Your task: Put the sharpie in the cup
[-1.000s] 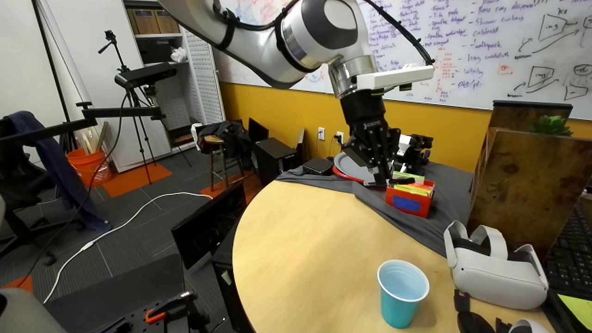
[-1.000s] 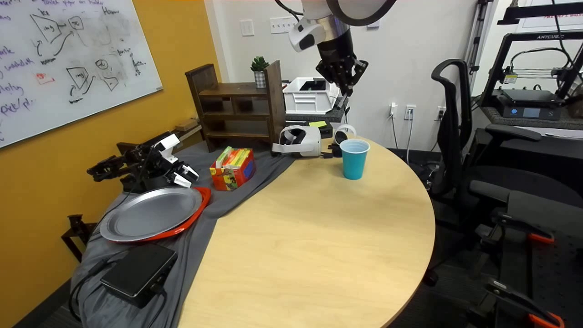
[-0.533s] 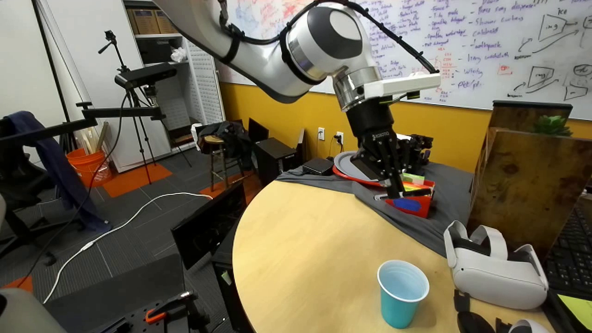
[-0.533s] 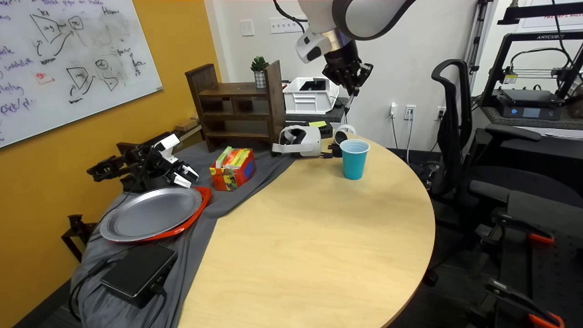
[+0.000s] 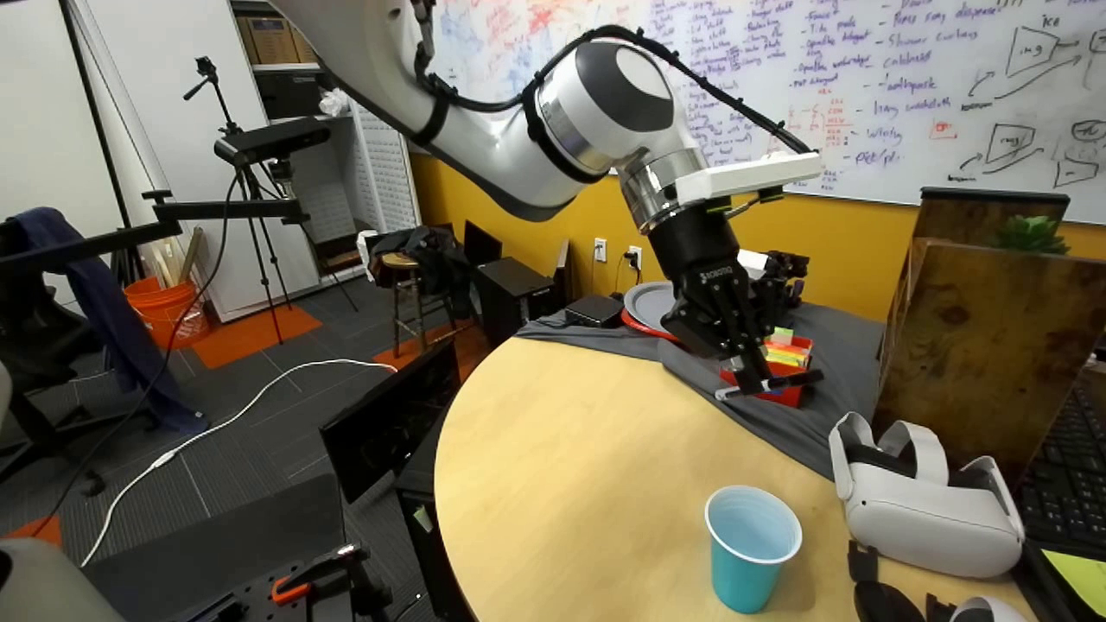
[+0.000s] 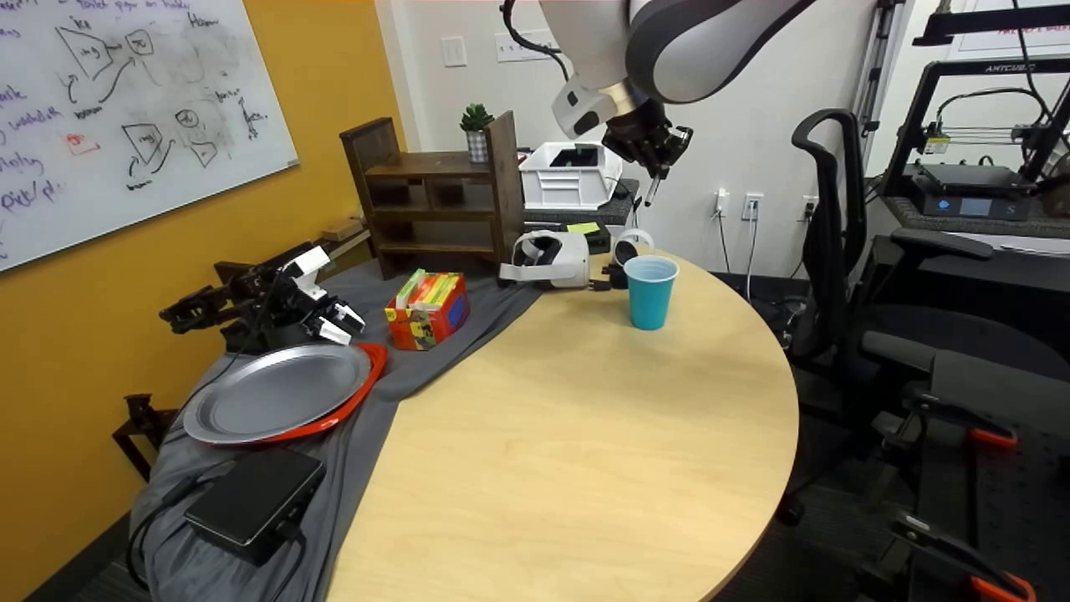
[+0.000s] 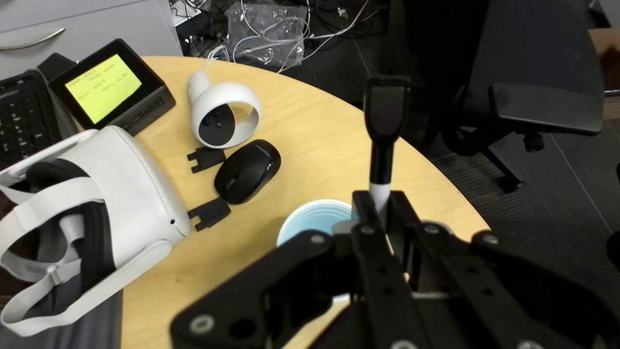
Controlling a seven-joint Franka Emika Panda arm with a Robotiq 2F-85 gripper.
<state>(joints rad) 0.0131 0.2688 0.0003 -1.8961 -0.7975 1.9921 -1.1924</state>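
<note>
Gripper [image 5: 757,380] above table [image 5: 562,475], fingers [image 7: 401,213] clenched on sharpie [image 7: 381,160] near its middle. Sharpie's long axis crosswise to fingers, close to level; black end juts past fingertips toward top of wrist view, pale end out opposite side. Cup [image 5: 750,553] upright, lower than fingers, apart from sharpie.

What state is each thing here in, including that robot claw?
The gripper, shut on the sharpie.
The sharpie, held in the air, outside the cup.
The cup, upright on the table.
The headset, resting on the table.
The red box, open-topped, filled.
The round tray, lying face up.
The mouse, right way up.
</note>
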